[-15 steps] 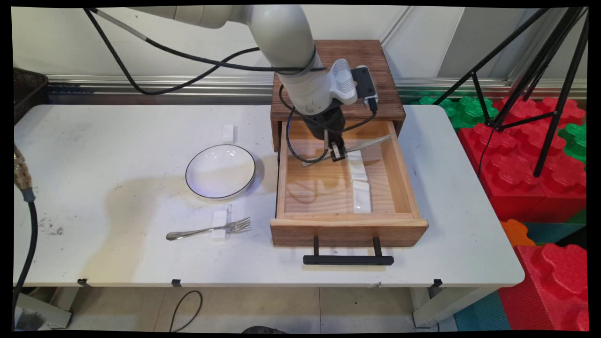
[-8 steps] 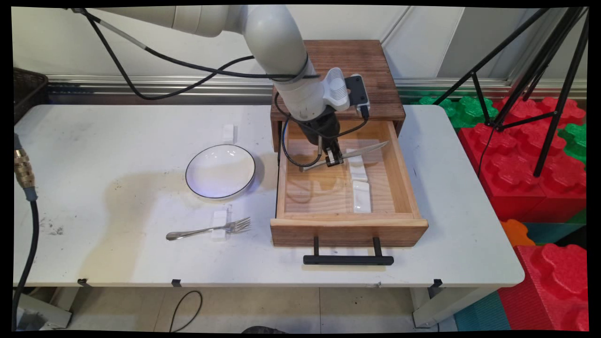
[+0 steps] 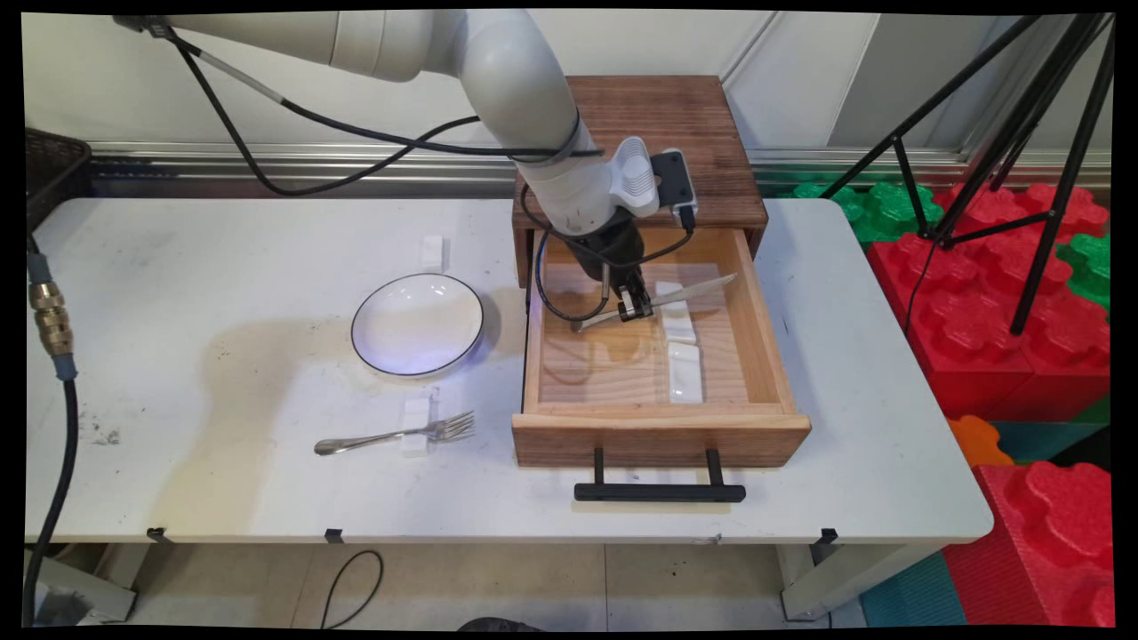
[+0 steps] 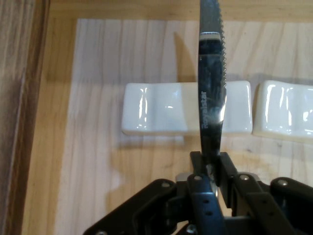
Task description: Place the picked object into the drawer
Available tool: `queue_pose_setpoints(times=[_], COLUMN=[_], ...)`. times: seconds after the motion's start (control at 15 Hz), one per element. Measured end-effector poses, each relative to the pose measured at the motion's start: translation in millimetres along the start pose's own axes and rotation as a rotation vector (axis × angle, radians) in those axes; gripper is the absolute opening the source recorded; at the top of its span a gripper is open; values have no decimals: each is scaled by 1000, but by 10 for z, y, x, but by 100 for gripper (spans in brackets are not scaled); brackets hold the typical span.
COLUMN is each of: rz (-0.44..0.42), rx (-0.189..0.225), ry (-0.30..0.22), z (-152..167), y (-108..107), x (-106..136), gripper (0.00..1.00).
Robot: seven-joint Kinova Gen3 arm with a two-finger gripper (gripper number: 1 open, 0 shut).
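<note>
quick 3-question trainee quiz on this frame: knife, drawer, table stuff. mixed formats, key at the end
1. True or false: the hand is shut on the knife above the open wooden drawer.
2. Multiple choice: where does the fork lie? A) in the drawer B) on a small white rest on the table C) in the white bowl
3. Fill in: in the hand view the knife's blade crosses over a white ceramic ____ on the drawer floor.

Key: 1 true; 2 B; 3 rest
</note>
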Motion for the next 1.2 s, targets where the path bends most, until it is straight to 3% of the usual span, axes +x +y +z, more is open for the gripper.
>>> queue_pose_setpoints(times=[0.87,0.93,1.2], rz=[13,13,14], rx=[-18,-18,-18], ry=[15,15,17], z=[200,208,220], y=[-70,-72,-77], x=[-18,-17,-20], gripper=[0,100,100])
